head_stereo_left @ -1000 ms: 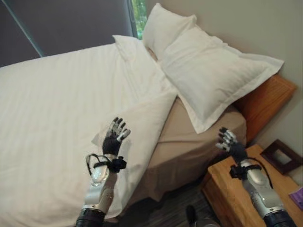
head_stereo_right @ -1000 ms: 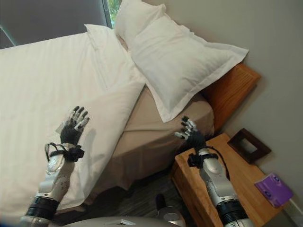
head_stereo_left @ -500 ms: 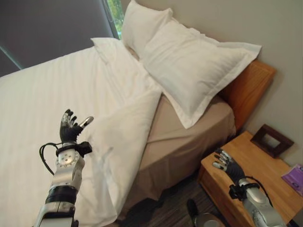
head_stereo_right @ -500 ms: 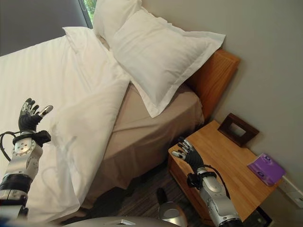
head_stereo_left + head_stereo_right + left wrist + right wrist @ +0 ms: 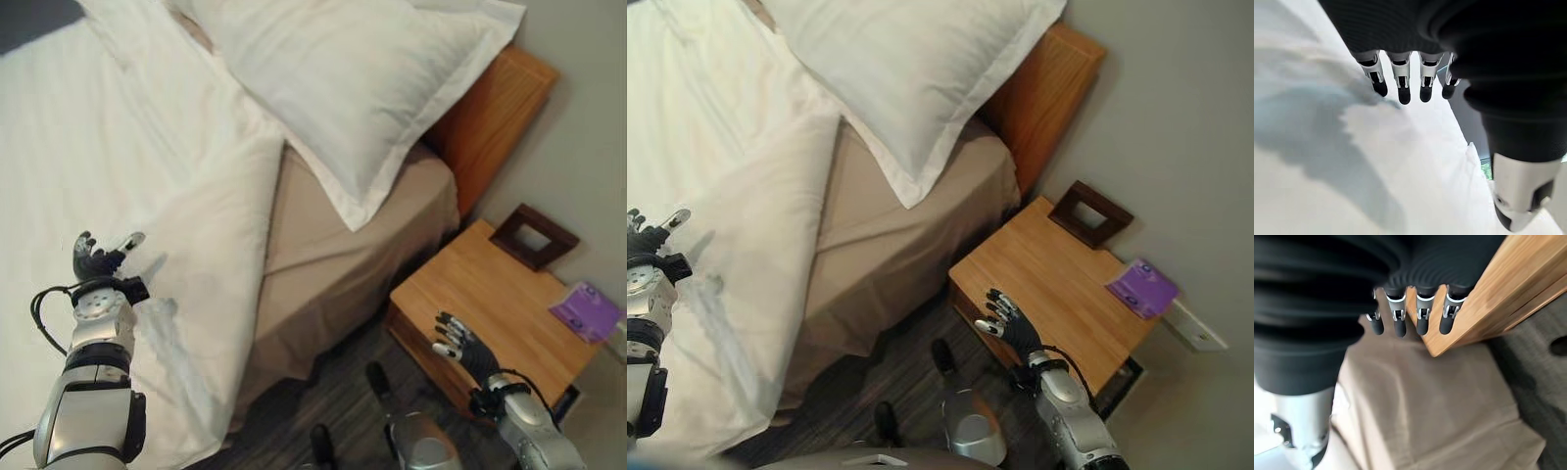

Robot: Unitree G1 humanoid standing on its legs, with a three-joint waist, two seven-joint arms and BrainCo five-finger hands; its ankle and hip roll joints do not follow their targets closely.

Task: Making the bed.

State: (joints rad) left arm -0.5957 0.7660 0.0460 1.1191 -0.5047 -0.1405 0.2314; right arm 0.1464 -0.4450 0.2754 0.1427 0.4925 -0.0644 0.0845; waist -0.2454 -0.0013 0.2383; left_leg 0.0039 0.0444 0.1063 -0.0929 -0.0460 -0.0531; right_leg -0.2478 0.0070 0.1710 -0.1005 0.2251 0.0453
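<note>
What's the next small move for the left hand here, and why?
Probably lower the left hand onto the folded-back edge of the white duvet and close on it. The hand hovers open over the duvet, holding nothing, and the tan sheet below the pillow lies uncovered. The right hand is open by the nightstand.

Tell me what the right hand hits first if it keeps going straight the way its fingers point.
Probably the corner of the wooden nightstand: the right hand has straight fingers pointing at its edge, with the tan bed sheet beyond. Depth is unclear, so it may just skim past.
</note>
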